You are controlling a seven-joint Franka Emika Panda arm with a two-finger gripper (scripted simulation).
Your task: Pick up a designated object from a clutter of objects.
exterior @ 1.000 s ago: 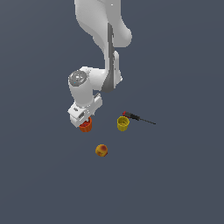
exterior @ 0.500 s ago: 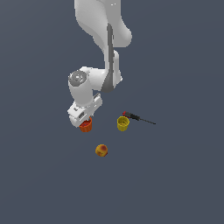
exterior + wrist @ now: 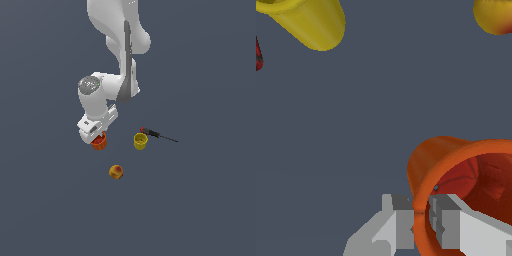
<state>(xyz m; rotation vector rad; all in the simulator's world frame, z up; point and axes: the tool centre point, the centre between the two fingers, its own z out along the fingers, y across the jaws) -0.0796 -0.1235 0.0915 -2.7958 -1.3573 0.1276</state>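
Note:
The orange-red ribbed cup point(image 3: 99, 143) sits under my gripper point(image 3: 97, 136) at the exterior view's left of the clutter. In the wrist view the cup point(image 3: 441, 160) is upright with its round rim open. My gripper point(image 3: 421, 218) is shut on the cup's rim, with one finger point(image 3: 397, 220) outside the wall and the other inside. I cannot tell whether the cup touches the floor.
A smaller yellow cup point(image 3: 140, 141) stands to the exterior view's right of the orange-red cup and shows in the wrist view point(image 3: 311, 17). A thin dark tool with a red tip point(image 3: 157, 134) lies beyond it. A yellow-red round fruit point(image 3: 116, 172) lies nearer the camera.

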